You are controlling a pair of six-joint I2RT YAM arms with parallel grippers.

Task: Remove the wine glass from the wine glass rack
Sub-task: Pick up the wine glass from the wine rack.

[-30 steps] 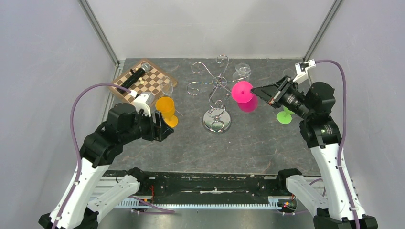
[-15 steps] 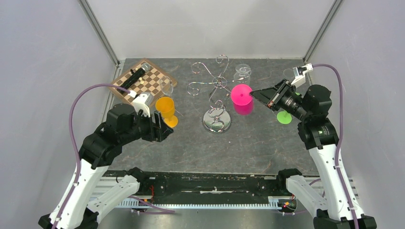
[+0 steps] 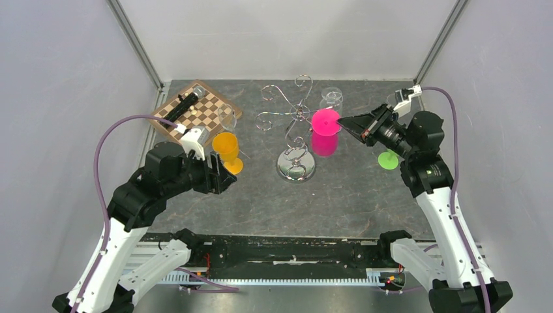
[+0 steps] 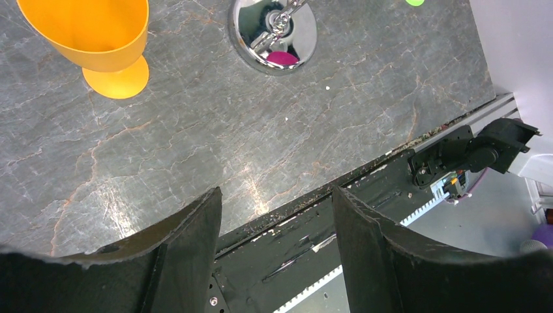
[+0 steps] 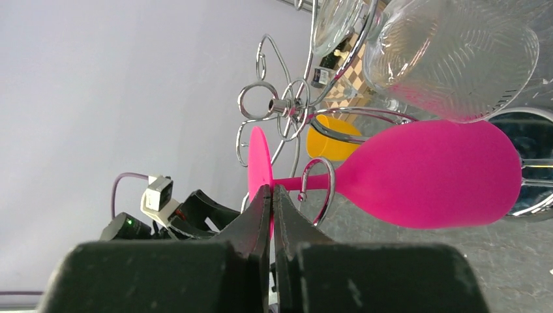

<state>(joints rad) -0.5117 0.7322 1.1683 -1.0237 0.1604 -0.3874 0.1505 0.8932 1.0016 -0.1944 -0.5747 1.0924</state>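
Right gripper [image 5: 271, 195] pinched shut on the foot of the pink wine glass [image 5: 430, 173], stem hanging in a scroll of the wine glass rack [image 3: 297, 117] — best drawn straight outward along the arm, clear of the neighbouring clear glasses [image 5: 450, 59]; left gripper [image 4: 275, 194] wide, empty.

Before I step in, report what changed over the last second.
The right gripper, shut on the pink glass at its foot, carried it left toward the rack; the bowl swung under the foot. The left gripper, open, the orange glass and the rack stayed put.
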